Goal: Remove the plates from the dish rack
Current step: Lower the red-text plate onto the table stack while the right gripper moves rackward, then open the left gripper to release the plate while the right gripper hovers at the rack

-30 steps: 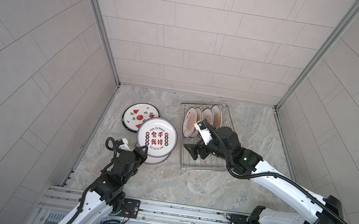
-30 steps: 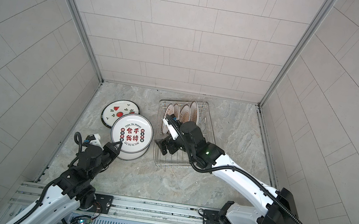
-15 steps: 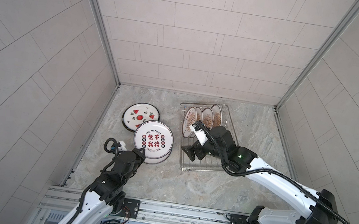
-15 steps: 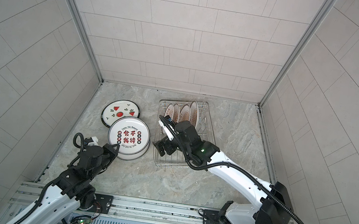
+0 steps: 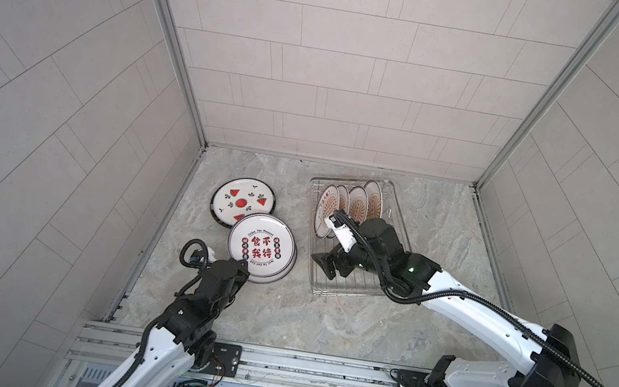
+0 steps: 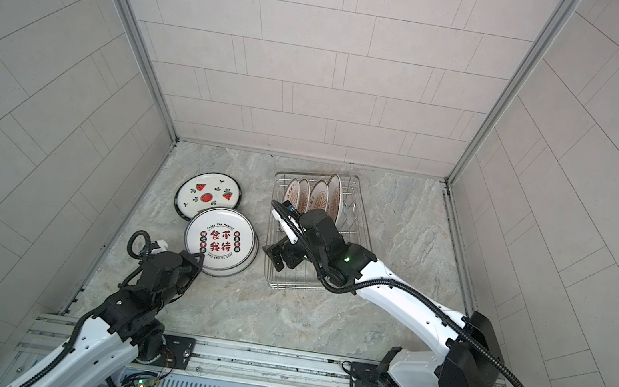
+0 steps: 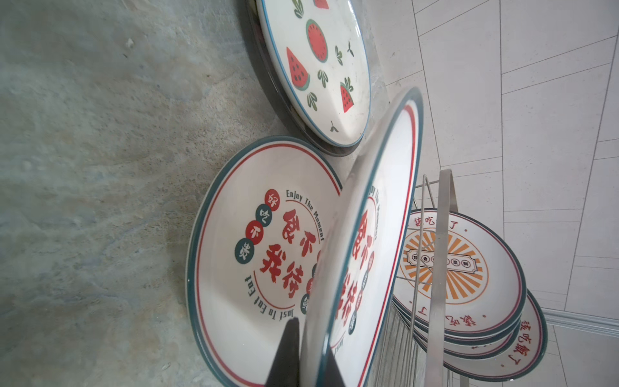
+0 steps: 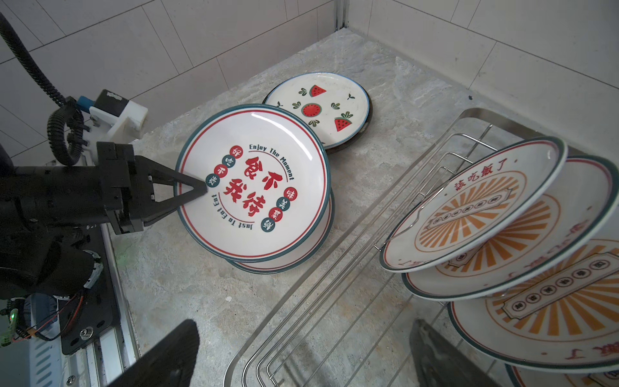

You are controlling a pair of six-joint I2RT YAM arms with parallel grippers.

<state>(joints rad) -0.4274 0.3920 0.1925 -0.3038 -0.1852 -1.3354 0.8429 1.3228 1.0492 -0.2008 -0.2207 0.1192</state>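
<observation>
Both top views: your left jaws pinch the rim of a Chinese-character plate point(image 5: 262, 248), left of the dish rack point(image 5: 351, 293); your right jaws hang spread over the rack. Left wrist: that plate tilts above its twin point(image 7: 234, 251). Right wrist: sunburst plates point(image 8: 469, 207) stand racked.

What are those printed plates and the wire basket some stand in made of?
The plates look like glazed ceramic, possibly melamine: glossy white faces with bright highlights and crisp prints. The dish rack looks like polished stainless steel: thin shiny silver wires and a flat reflective rim band.
</observation>
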